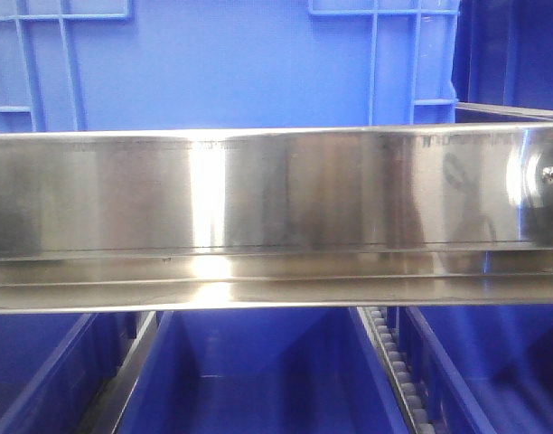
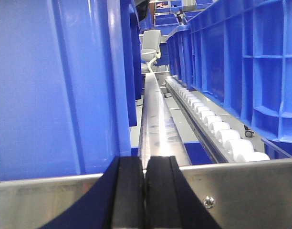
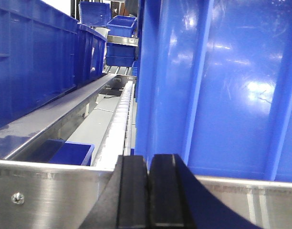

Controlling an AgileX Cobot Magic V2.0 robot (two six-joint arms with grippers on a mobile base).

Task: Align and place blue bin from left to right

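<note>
**Location of the workpiece.** The blue bin (image 1: 222, 63) is seated directly behind the front rail (image 1: 276, 194), on the upper level of the rack. Its ribbed wall is seen just above the rail's top edge and is spread across most of the rail's width. Lower bins (image 1: 258, 380) are housed beneath the front rail.

**Left tool.** The left tool (image 2: 145, 164) is clenched: its black pads are pressed together and nothing is held between them. It is stationed just in front of the front rail. Behind the rail, a tall blue wall, judged to be a flank of the blue bin, is seen beside a guide rail (image 2: 153, 114) running rearward. A roller track (image 2: 217, 133) and neighbouring bins (image 2: 241, 62) are found on the far side of that guide rail.

**Right tool.** The right tool (image 3: 148, 162) is likewise clenched and empty, and is also stationed just in front of the front rail. Behind the rail, a glossy blue wall is seen alongside another roller track. Whether it belongs to the same bin cannot be confirmed from this view.

**Rationale (judged).**
- The pads are probably kept clenched so that each tool can be used as a blunt pusher, since the bin walls appear too broad to be gripped.
- The bin is carried on rollers so that it can be slid with little force. The front rail is judged to serve as its stop.
- Lanes are defined by the guide rails, so alignment is to be judged against them.
- No contact between either tool and the bin is shown.
</note>
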